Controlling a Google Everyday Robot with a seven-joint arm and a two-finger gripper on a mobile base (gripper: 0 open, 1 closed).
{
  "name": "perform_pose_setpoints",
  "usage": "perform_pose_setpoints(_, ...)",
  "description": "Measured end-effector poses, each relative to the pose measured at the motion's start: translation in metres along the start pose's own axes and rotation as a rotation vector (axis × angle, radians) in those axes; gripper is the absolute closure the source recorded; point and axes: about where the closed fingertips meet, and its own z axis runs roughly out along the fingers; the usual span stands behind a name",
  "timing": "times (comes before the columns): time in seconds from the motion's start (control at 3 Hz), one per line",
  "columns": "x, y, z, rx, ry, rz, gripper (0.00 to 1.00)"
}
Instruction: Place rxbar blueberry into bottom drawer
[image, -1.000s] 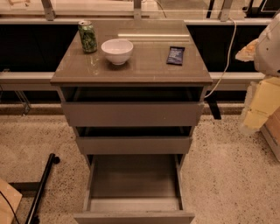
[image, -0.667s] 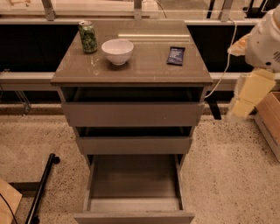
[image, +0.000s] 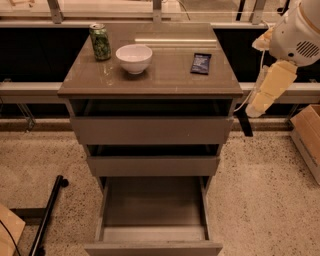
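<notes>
Navy-blue and flat, the rxbar blueberry (image: 201, 63) lies on the right part of the bench (image: 165, 82), well apart from the white bowl (image: 134, 57) and the green can (image: 100, 42). The bottom drawer (image: 153, 210) stands pulled out below, its grey inside bare. The hand (image: 261, 97) hangs off the bench's right edge, higher than the top and apart from the bar, with nothing visibly in it; whether it is open or closed I cannot tell. As I judge it, the thin bar on that glossy top could skid away under a grasp. A reach from the right could clip the bench's corner. The two upper drawers (image: 150, 131) stand slightly ajar above the bottom one, so a release too far back could land the bar on one of them. The bottom drawer's front is cut off at the lower edge, the arm (image: 300, 30) runs out at the upper right, and a dark piece (image: 245, 125) hanging beside the bench is hard to identify.
</notes>
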Motion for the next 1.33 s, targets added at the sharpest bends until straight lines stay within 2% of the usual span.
perform_pose_setpoints(0.33, -0.008, -0.01, 0.01, 0.039, -0.06, 0.078, 0.0)
perform_pose_setpoints(0.67, -0.031, -0.062, 0.046, 0.109, -0.198, 0.184, 0.0)
perform_pose_setpoints(1.0, -0.033, -0.1, 0.075, 0.131, -0.29, 0.242, 0.0)
perform_pose_setpoints(1.33, -0.038, -0.146, 0.092, 0.183, -0.321, 0.287, 0.0)
